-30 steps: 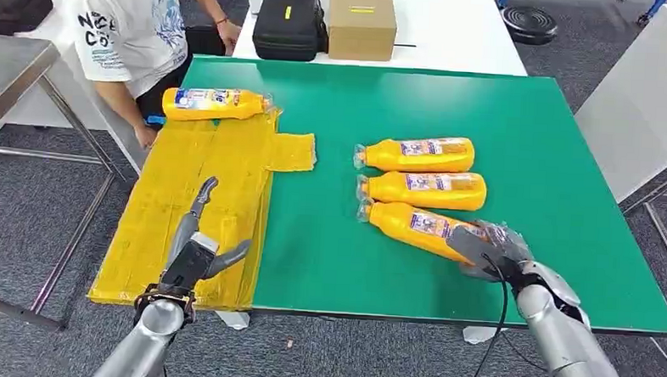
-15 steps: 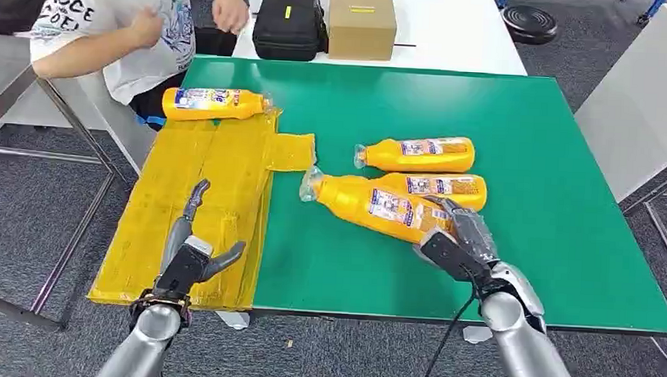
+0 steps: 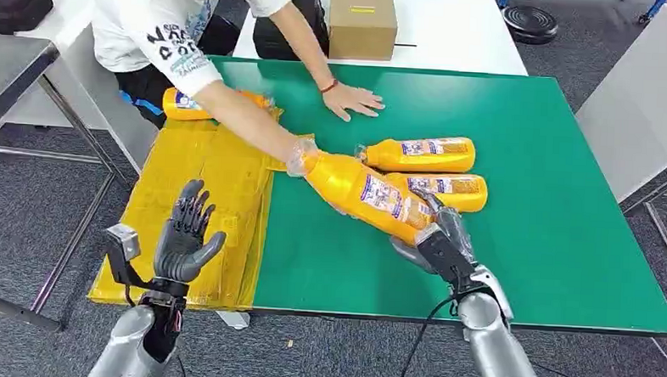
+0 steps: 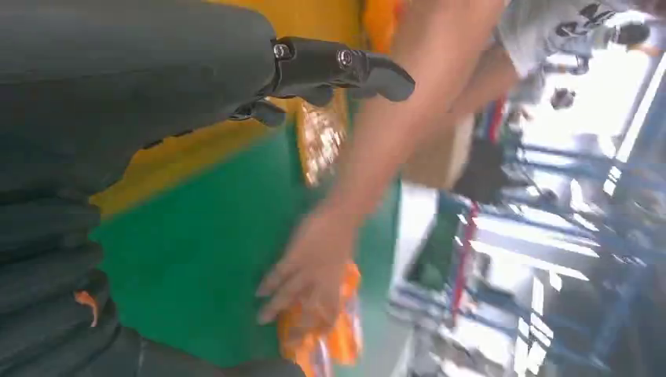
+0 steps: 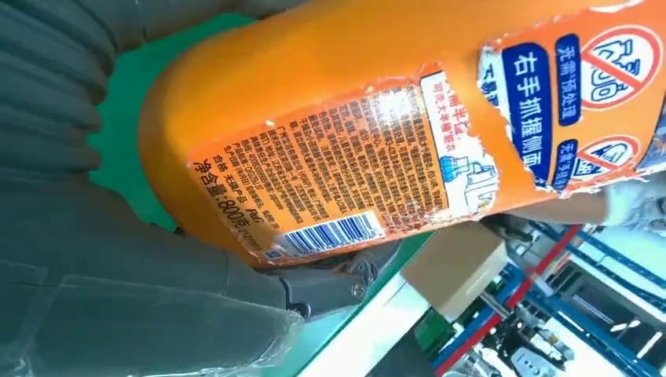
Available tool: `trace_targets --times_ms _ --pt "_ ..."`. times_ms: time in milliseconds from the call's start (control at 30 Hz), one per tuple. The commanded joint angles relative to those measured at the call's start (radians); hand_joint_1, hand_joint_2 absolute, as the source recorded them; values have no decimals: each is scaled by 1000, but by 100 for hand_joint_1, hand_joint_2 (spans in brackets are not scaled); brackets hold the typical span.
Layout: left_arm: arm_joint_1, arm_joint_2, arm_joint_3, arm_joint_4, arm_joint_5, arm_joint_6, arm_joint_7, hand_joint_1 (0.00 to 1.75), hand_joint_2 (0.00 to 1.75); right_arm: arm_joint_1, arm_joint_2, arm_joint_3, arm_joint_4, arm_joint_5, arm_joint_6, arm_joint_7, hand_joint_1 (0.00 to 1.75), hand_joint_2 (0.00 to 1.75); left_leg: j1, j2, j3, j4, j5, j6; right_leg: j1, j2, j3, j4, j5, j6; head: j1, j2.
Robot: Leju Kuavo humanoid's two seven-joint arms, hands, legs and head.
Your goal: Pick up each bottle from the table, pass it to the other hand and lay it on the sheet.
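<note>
Orange bottle in my grip: my right hand (image 3: 443, 241) holds the base end of an orange plastic bottle with a printed label (image 3: 362, 191), raised off the green table mat (image 3: 519, 146) and tilted, its clear cap end pointing up and away toward my left side.
Close look at the hold: from my right wrist the bottle's label and barcode (image 5: 377, 149) face the camera, with a dark finger (image 5: 330, 287) wrapped under the body.
Left hand: my left hand (image 3: 182, 240) is raised with fingers spread and nothing in it, above the near part of the crinkled yellow sheet (image 3: 185, 199).
Bottles beyond my right hand: two more orange bottles lie on their sides on the mat, the nearer one (image 3: 453, 189) just behind my fingers, the farther one (image 3: 418, 153) beside it.
Bottle on the sheet: another orange bottle (image 3: 181, 105) lies at the far end of the sheet, partly hidden by a person's arm.
Person: someone in a white printed shirt (image 3: 163, 20) leans across from beyond my left hand, one forearm reaching to the cap end of my held bottle, the other hand (image 3: 355, 100) flat on the mat.
Farther back: a brown cardboard box (image 3: 361, 21) stands on a white table.
</note>
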Motion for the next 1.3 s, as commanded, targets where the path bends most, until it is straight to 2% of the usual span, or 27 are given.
trace_targets --times_ms 33,167,333,467,767,1300 --pt "-15 1 13 9 23 -14 14 0 175 -54 52 -27 129 -2 -4 -10 175 175 2 2 4 0 -2 -2 2 1 4 -1 -1 -2 0 0" --pt "-26 8 -42 16 159 -174 58 0 175 -65 92 -5 238 -7 5 -52 175 175 2 2 5 1 -2 -3 2 2 4 0 -1 -2 0 0" --pt "-36 19 -92 23 157 -203 61 0 175 -71 130 42 374 -7 -9 -133 175 175 3 2 6 0 -2 -3 3 0 6 -2 -1 -3 0 0" --pt "-56 13 -123 43 158 -222 61 0 175 -107 173 90 451 -3 3 -139 175 175 2 3 4 0 -2 -2 2 3 3 0 -1 -2 0 0" --pt "-61 19 -171 36 153 -246 60 0 175 -128 210 138 507 -32 23 -163 175 175 2 4 5 0 -1 -2 3 2 4 -1 0 -2 0 0" --pt "-78 12 -201 50 138 -254 55 0 175 -136 229 154 471 -54 30 -169 175 175 3 3 6 0 -1 -3 3 2 5 -1 -1 -3 0 0"
